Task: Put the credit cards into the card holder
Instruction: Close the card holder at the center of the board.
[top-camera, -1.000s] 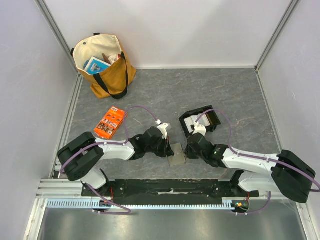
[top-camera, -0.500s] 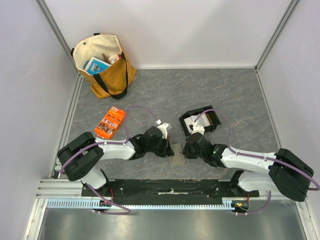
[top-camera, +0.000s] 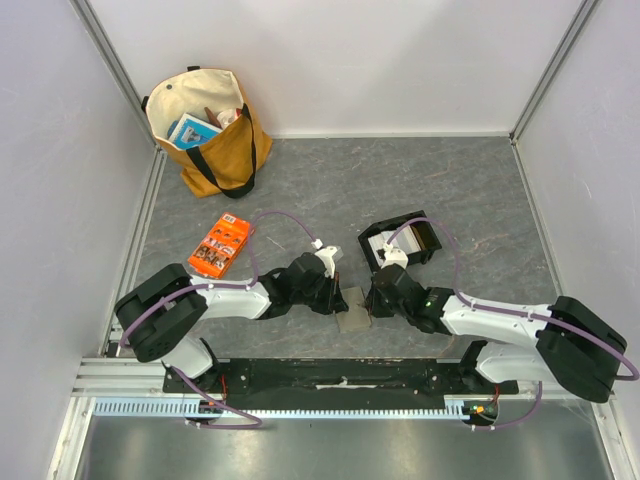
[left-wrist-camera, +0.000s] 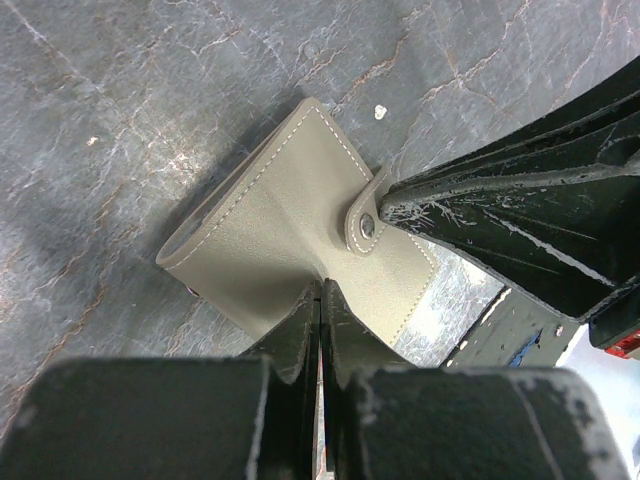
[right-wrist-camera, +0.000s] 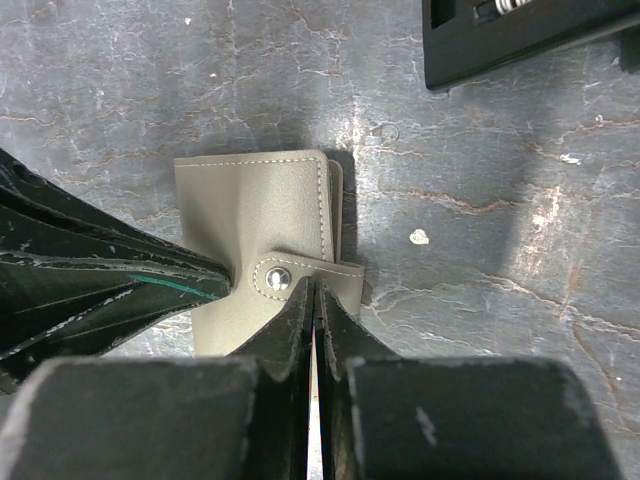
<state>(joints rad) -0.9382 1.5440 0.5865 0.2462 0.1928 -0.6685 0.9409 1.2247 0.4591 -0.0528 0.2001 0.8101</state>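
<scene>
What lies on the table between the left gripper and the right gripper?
The card holder, closed, lies between the left gripper and right gripper; the top external view shows it.

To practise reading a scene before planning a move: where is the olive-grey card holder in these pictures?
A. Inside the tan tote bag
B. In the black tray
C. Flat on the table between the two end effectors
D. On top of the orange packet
C: the card holder lies flat on the table, with the left end effector and the right end effector meeting it from opposite sides.
</scene>
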